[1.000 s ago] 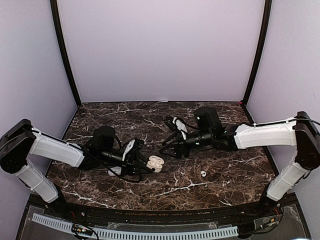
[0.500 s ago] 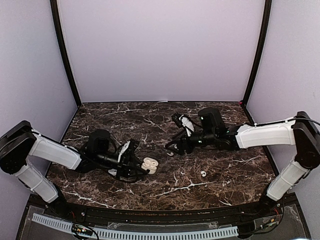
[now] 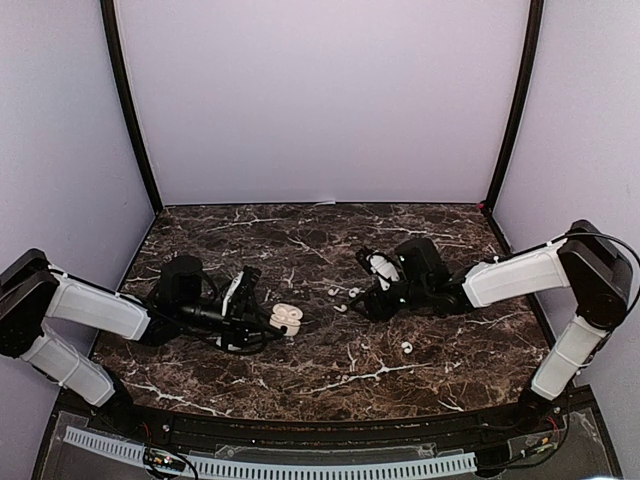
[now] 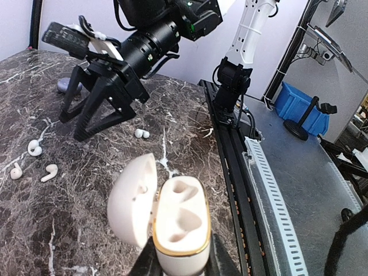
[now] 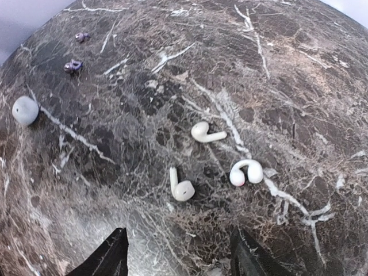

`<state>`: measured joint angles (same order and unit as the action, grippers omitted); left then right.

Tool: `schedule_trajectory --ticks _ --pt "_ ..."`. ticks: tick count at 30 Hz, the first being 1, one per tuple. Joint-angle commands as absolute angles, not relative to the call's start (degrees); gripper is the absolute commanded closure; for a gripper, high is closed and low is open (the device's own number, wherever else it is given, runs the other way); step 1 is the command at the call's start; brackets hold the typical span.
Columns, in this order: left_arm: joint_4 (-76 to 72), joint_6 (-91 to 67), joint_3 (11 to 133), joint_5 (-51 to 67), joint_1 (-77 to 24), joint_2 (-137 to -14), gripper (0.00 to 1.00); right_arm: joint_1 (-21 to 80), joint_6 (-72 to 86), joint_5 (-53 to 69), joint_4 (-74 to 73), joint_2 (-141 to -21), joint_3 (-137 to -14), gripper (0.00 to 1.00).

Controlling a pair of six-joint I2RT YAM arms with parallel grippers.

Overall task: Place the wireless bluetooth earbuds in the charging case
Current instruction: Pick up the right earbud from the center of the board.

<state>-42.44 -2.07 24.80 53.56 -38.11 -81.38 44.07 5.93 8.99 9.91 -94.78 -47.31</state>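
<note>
My left gripper (image 3: pixel 262 320) is shut on the base of a white charging case (image 4: pixel 178 225) with a gold rim. Its lid (image 4: pixel 132 200) stands open and both sockets are empty. The case (image 3: pixel 288 318) is held low at the left-centre of the table. Three white earbuds (image 5: pixel 181 187) (image 5: pixel 207 133) (image 5: pixel 246 172) lie on the marble just ahead of my right gripper (image 5: pixel 181 256), which is open and empty, with its fingertips (image 5: pixel 118 248) low over the surface. In the top view these earbuds (image 3: pixel 341 306) lie right at the right gripper (image 3: pixel 362 302). A fourth earbud (image 3: pixel 406 347) lies apart, nearer the front.
A grey pebble-shaped object (image 5: pixel 25 110) and two small purple bits (image 5: pixel 73 66) lie farther off on the dark marble table (image 3: pixel 300 240). The table's black front rail (image 4: pixel 230 149) runs well in front of the held case.
The left arm has drawn back to the left with the case. The right arm has dropped lower and shifted right over the cluster of earbuds, its jaws wider than a second ago.
</note>
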Motion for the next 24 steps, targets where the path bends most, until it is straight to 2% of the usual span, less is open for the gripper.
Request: schedule_trajectory --ticks 1,6,15,24 --pt "-44.6 -2.8 23.5 54.8 -37.6 -79.5 0.82 43.9 5.6 11.8 26.5 -93.9 -39.2 0.42" --pt "-42.9 -1.6 23.7 55.2 -37.5 -79.3 0.81 43.9 6.7 14.9 39.0 -95.6 -32.3 0.44" --pt "-44.4 -1.4 22.9 55.4 -37.1 -79.8 0.81 44.3 5.2 14.2 51.3 -100.6 -27.9 0.58" --pt "-44.8 -0.6 23.8 57.2 -36.8 -81.4 0.81 46.6 2.4 10.9 59.8 -108.1 -27.9 0.61"
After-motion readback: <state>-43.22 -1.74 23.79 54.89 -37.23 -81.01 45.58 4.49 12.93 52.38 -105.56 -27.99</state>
